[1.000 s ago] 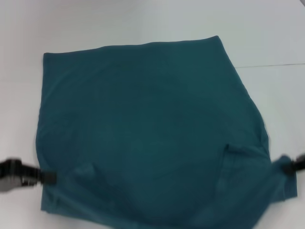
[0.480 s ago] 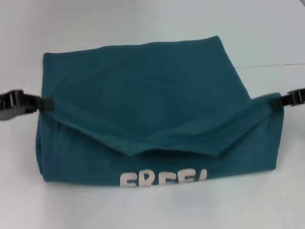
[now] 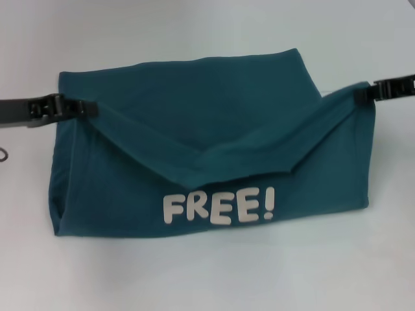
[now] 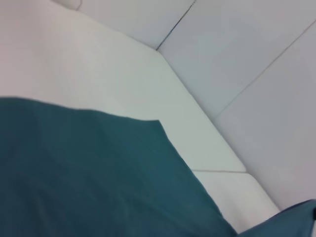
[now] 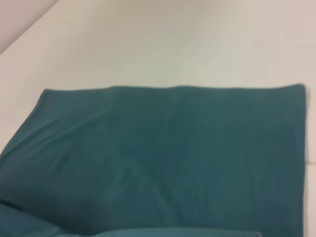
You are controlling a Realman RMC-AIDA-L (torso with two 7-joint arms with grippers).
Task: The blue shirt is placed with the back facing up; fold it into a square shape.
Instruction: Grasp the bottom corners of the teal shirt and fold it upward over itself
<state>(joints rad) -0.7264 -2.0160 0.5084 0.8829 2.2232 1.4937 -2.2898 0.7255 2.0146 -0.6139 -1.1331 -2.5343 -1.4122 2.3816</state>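
Note:
The blue shirt [image 3: 194, 97] lies on the white table, dark teal. Its near part is lifted and folded over toward the far edge. The turned-up side shows a white "FREE!" print [image 3: 218, 207]. My left gripper [image 3: 87, 108] is shut on the shirt's left corner. My right gripper [image 3: 360, 94] is shut on its right corner. Both hold the cloth high above the layer lying flat, and the lifted edge sags to a point between them. The shirt also shows in the left wrist view [image 4: 89, 173] and in the right wrist view [image 5: 173, 148].
The white table [image 3: 194, 278] runs around the shirt on all sides. A thin seam line [image 3: 382, 88] crosses the table at the right. A small dark object [image 3: 3, 154] shows at the left edge.
Both grippers have carried the shirt's near corners up and away from me. The fold has gone over and the "FREE!" print has come fully into view.

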